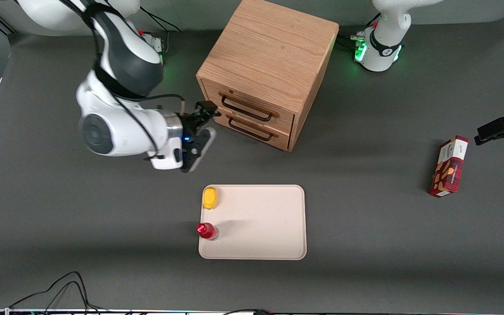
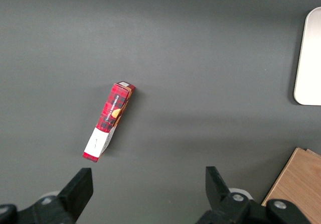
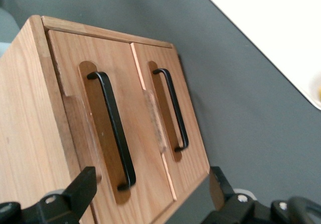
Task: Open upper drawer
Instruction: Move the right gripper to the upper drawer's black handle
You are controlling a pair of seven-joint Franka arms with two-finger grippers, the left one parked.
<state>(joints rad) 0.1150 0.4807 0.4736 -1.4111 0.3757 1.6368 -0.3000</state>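
The wooden cabinet [image 1: 269, 48] stands at the middle back of the table. Its upper drawer [image 1: 274, 108] is shut, with a wide black wire handle [image 1: 246, 113]. The lower drawer [image 1: 278, 136] beneath it is shut too. My right gripper [image 1: 211, 121] is open and empty. It hovers in front of the drawers, by the end of the upper handle nearer the working arm's end, not touching it. In the right wrist view the upper drawer [image 3: 65, 73] and its handle [image 3: 111, 128] lie between my open fingers [image 3: 83, 189], with the lower drawer [image 3: 193, 138] beside it.
A beige tray [image 1: 269, 223] lies nearer the front camera than the cabinet, holding a yellow object [image 1: 210, 197] and a red bottle [image 1: 207, 230]. A red box [image 1: 449, 166] lies toward the parked arm's end and shows in the left wrist view [image 2: 110, 121].
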